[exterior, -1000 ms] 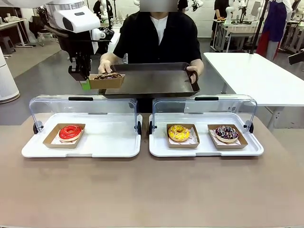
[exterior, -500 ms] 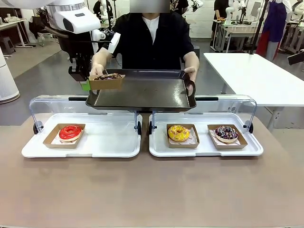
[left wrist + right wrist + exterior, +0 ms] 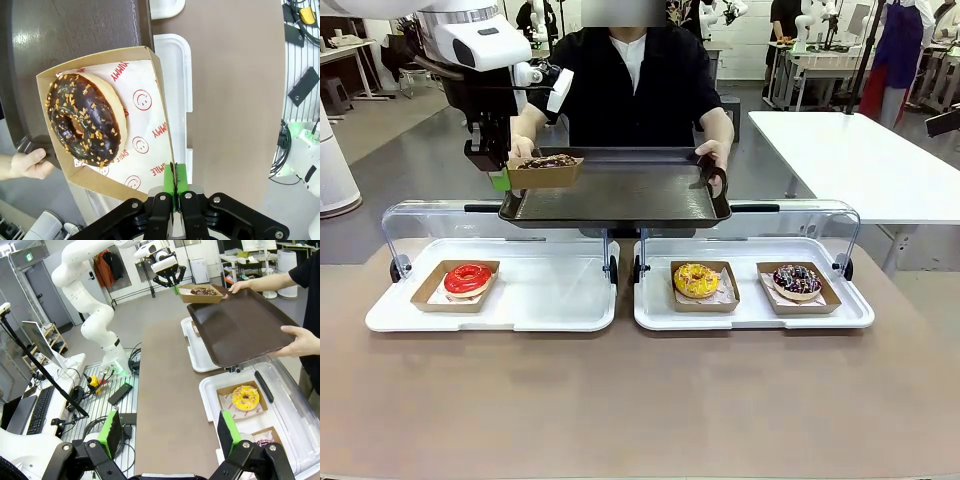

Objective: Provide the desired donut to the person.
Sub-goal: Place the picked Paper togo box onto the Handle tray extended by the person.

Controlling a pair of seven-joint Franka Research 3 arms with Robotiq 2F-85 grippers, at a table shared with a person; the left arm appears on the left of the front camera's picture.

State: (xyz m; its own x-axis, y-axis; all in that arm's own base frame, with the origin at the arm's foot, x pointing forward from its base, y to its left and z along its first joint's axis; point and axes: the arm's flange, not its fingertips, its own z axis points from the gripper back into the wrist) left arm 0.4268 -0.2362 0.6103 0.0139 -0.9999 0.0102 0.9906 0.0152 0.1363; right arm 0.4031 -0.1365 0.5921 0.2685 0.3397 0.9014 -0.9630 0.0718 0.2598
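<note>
Left pincer is pinching the cardboard tray's wall. The chocolate donut is riding just beyond its tips, over a corner of the serving tray the person is holding. It looks light, with flimsy card and smearable icing, so wall-holding suits. Right pincer is hanging open.

On the brown worktop, the left white display tray holds a red-glazed donut in a cardboard box. The right white display tray holds a yellow donut and a dark sprinkled donut; both clear lids stand open.

"YUMMY", "SMILE" on paper liner
</note>
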